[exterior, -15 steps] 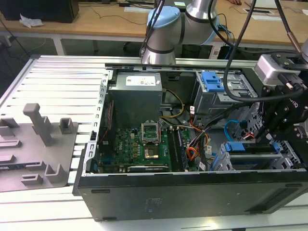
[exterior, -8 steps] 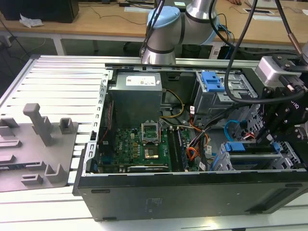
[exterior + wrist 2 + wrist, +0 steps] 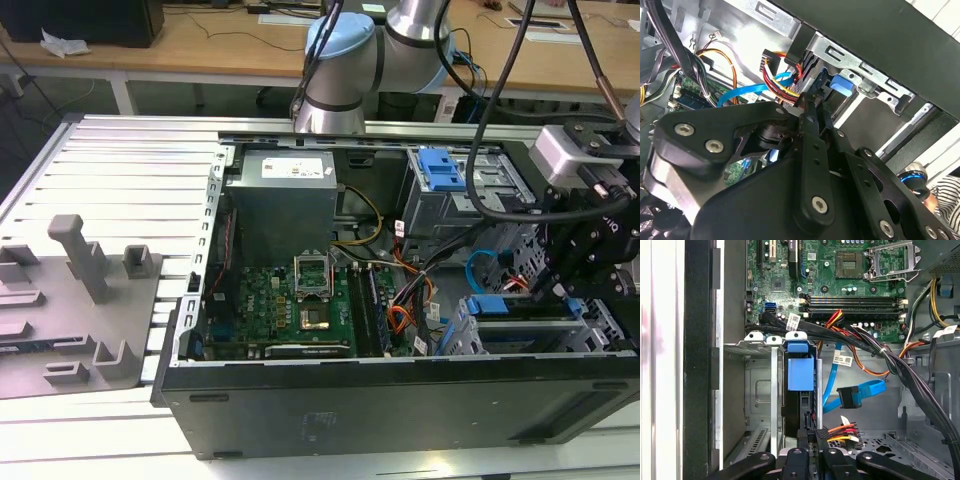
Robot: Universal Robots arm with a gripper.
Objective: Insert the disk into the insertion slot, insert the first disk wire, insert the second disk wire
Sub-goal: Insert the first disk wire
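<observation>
The disk [image 3: 800, 371] stands on edge inside the insertion slot [image 3: 757, 385], its blue carrier handle facing the motherboard; in the exterior view the disk [image 3: 487, 305] sits in the grey cage [image 3: 520, 338] at the case's front right. My gripper [image 3: 809, 436] is at the disk's rear edge, fingers close together on the dark connector of the first disk wire [image 3: 840, 431], a red, orange, yellow and black bundle. In the second wrist view the gripper [image 3: 812, 107] touches that same bundle [image 3: 782, 75]. The second disk wire [image 3: 860, 392], light blue, hangs loose beside the disk with its connector free.
A taller grey box with a blue latch [image 3: 440, 170] stands behind the cage. Black cable bundles [image 3: 900, 365] cross over the motherboard [image 3: 280, 305]. The power supply [image 3: 285, 195] fills the case's back left corner. A grey fixture [image 3: 80, 290] lies on the exterior view's left. A striped sleeve [image 3: 946, 200] shows beyond the case.
</observation>
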